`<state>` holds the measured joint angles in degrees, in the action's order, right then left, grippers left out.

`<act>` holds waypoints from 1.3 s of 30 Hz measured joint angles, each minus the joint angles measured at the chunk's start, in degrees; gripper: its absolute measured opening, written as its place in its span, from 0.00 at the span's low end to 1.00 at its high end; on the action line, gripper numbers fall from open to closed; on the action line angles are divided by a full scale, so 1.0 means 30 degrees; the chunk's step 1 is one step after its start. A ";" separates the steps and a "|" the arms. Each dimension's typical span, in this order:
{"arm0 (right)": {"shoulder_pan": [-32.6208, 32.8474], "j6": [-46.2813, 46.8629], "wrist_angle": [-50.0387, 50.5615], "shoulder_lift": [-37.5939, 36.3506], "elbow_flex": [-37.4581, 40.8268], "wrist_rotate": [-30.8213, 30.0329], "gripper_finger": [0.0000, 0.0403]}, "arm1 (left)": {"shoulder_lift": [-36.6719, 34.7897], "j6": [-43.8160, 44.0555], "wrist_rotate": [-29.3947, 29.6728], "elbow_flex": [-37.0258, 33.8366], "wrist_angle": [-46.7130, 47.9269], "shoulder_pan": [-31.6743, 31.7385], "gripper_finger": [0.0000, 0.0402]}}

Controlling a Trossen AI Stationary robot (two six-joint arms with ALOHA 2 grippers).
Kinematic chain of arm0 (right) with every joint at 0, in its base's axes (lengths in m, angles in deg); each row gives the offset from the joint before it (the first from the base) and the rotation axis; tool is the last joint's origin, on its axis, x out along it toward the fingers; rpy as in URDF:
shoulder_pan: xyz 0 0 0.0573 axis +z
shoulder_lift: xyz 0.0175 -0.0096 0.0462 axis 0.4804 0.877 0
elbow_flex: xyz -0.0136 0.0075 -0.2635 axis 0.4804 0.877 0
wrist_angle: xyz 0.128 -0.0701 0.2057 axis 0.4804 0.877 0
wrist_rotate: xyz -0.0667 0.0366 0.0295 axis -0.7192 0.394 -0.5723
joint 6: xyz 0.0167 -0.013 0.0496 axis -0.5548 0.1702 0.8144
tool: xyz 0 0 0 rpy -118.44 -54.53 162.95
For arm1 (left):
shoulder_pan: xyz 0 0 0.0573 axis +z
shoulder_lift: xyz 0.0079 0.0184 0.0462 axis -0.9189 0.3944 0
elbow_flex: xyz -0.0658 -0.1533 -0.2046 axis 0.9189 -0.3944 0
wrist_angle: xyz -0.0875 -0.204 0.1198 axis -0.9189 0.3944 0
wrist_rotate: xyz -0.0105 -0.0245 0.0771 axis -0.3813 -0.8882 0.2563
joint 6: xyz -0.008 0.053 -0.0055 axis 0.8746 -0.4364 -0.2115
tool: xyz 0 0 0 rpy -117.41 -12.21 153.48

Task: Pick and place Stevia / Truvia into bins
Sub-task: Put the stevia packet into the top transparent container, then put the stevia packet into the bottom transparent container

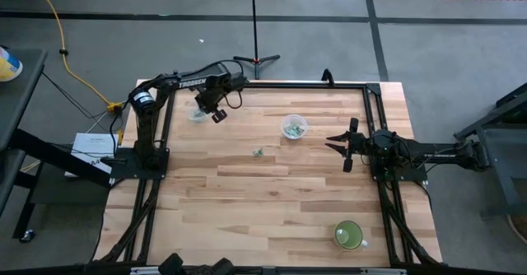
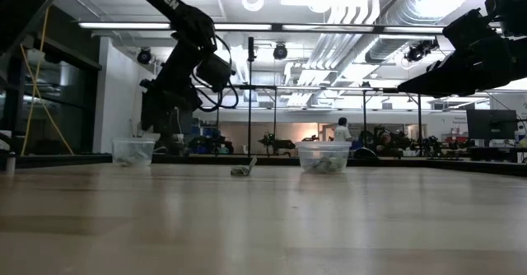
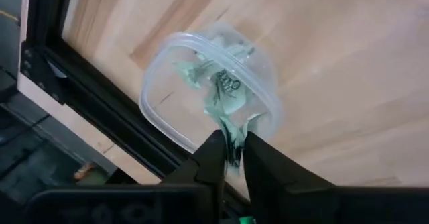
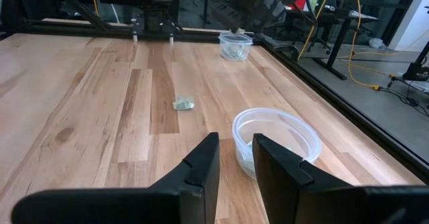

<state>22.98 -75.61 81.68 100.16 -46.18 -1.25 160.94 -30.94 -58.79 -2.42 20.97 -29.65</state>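
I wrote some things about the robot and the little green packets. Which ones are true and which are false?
1. The left gripper pinches a packet above a clear cup. True.
2. The right gripper holds a packet. False: it is open and empty, beside the other cup.
3. One packet lies loose on the table. True.
4. The green mug stands between the two cups. False: it stands far off, near the table's opposite edge.

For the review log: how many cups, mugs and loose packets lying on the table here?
Clear cups: 2, one under the left claw at, one at
Green mug: 1
Loose packets on the table: 1
Total: 4
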 joint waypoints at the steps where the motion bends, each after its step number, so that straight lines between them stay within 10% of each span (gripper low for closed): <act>1: 0.0002 0.0000 0.0000 0.0000 0.0000 0.0000 0.20 | 0.0000 -0.0263 0.0097 0.0000 0.0079 -0.0020 0.24; 10: 0.0002 0.0000 0.0007 0.0000 0.0000 0.0000 0.20 | 0.0000 -0.0304 0.1885 0.0000 0.0042 0.0001 0.45; 19: 0.0002 -0.0004 0.0007 0.0000 0.0000 0.0000 0.20 | 0.0000 -0.4029 -0.5984 0.0036 -0.5523 -0.3167 0.51; 30: -0.0001 -0.0006 0.0007 0.0000 0.0000 0.0000 0.20 | 0.0246 -0.6818 -0.4798 -0.0050 -1.2296 -0.9541 0.47; 39: -0.0001 0.0000 -0.0053 0.0109 0.0000 -0.0060 0.20 | 0.1707 -0.5797 -0.4841 -0.0076 -1.2669 -1.0081 0.57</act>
<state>22.98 -75.61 81.52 100.49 -46.18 -1.43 166.07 -48.33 -73.32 -2.65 -17.04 -59.89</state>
